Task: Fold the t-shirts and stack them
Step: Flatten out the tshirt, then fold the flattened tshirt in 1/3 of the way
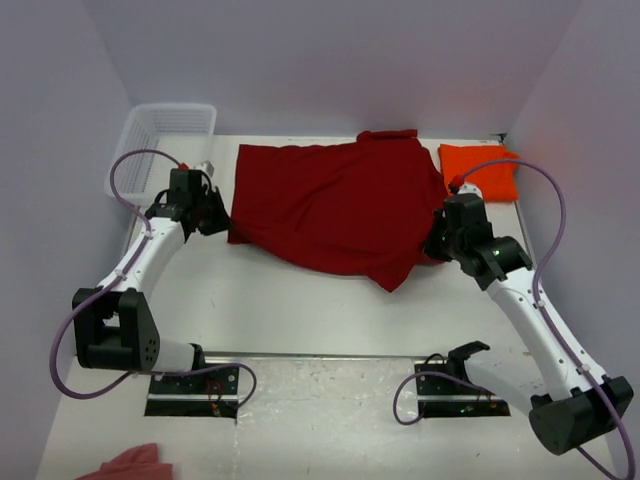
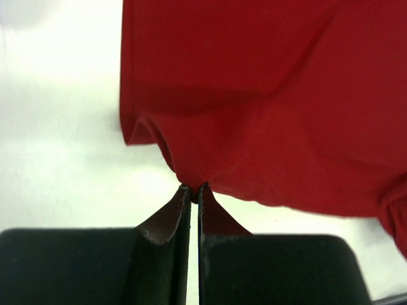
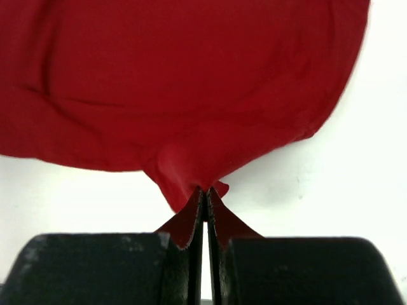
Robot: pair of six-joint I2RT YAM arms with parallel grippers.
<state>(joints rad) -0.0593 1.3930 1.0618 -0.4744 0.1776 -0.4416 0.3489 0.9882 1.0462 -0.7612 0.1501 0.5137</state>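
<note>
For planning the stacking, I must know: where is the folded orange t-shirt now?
In the top view, the orange t-shirt lies at the far right corner of the table, next to the red t-shirt and just beyond the right gripper.

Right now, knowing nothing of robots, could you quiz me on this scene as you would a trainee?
1. True or false: the left pincer and the right pincer are each shut on the dark crimson red cloth t-shirt.
2. Where does the small folded bright orange cloth t-shirt lie? A) under the red one B) beside the red one, far right C) in a pincer
3. Fill in: the white mesh basket stands at the far ___ corner.

Key: 1 true; 2 B; 3 left.
</note>
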